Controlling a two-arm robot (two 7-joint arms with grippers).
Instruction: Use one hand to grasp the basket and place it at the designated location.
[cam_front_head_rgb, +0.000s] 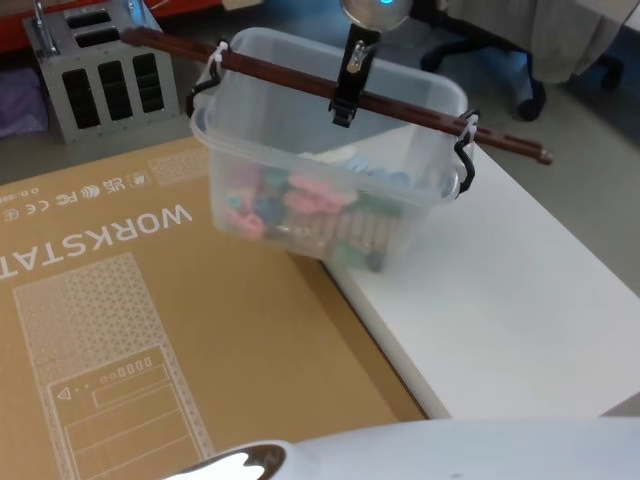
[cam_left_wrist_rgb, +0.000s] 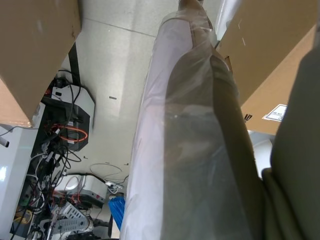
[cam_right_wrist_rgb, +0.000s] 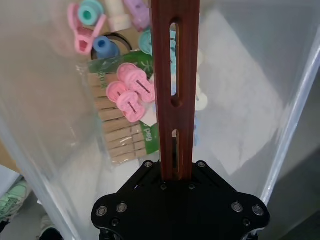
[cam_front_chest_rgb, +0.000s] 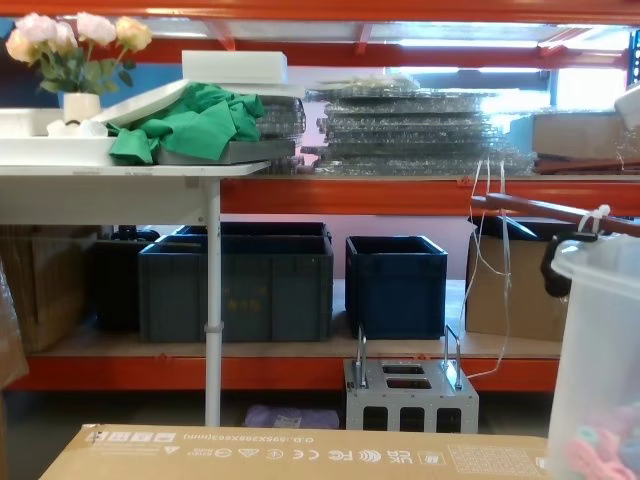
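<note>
Right tool (cam_front_head_rgb: 343, 108) clamped on the red-brown bar handle (cam_front_head_rgb: 280, 72) of the translucent basket (cam_front_head_rgb: 432, 96), clothes pegs (cam_right_wrist_rgb: 120, 136) inside, by the cardboard box (cam_front_head_rgb: 220, 330)

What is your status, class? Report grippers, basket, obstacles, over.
Right gripper shut on the bar handle, mid-span. Basket at the seam of cardboard box and white table. Grey metal box beyond, down on the floor.

"workstat" on the cardboard box (cam_front_head_rgb: 250, 330)

We see our right gripper (cam_front_head_rgb: 345, 98) — black, slim fingers (cam_front_head_rgb: 341, 110), w/ silver screws (cam_right_wrist_rgb: 121, 207) on its black base plate (cam_right_wrist_rgb: 180, 202); wrist ring (cam_front_head_rgb: 378, 8) glows blue; torso shell (cam_front_head_rgb: 420, 452) — glossy white.
</note>
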